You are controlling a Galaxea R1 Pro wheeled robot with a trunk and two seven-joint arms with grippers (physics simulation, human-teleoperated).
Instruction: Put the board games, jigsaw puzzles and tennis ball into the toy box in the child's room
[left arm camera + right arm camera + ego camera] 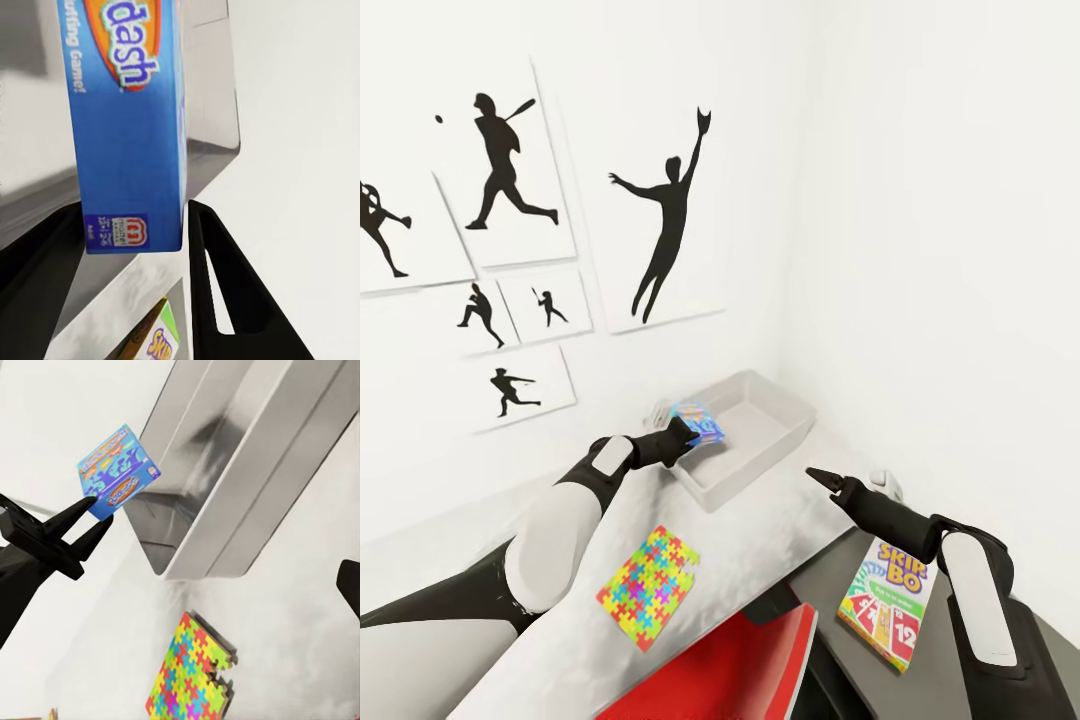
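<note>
On the pale, faintly mottled table (780, 520) in a white corner, a light grey rectangular toy box (780, 440) sits close to both walls, open-topped with smooth plain sides. Black silhouette posters of ball players (510, 190) hang on the wall to the left. Nearer the robot, a flat jigsaw puzzle (650, 587) of bright multicoloured interlocking pieces lies on the table, well apart from the box. A Skip-Bo card game box (887, 603) lies on a darker grey surface at the lower right, beside a red object (740, 670) at the bottom edge. The left gripper (688, 432) clamps a blue, glossy board game box (700, 423) between its black fingers (225, 285), holding it at the toy box's near rim, partly over the opening. The right gripper (820, 476) hovers above the table beside the toy box, holding nothing; its fingers are parted.
</note>
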